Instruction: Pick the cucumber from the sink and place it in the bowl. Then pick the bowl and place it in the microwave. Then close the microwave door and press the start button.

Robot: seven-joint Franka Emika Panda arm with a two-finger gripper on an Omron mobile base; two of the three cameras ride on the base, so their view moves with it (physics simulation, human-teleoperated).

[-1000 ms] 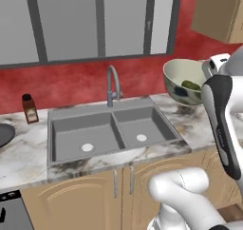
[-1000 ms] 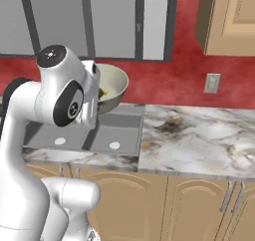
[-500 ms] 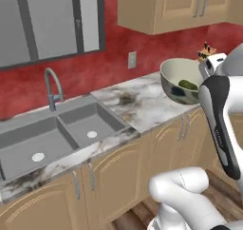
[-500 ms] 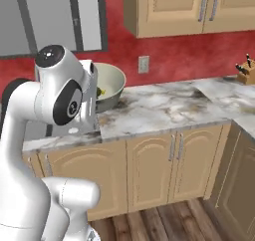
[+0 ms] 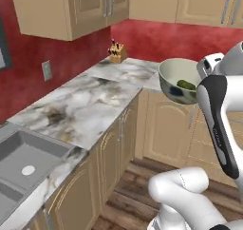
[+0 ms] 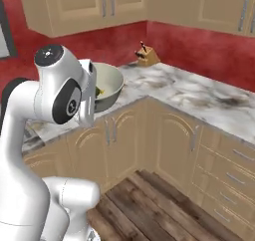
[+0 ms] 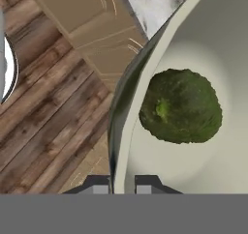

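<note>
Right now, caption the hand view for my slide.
Gripper pinching the rim of the bowl, cucumber inside, carried above wood floor.

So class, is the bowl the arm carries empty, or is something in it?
Not empty: the cucumber lies inside the bowl, on its pale bottom, and the gripper pinches the rim.
</note>
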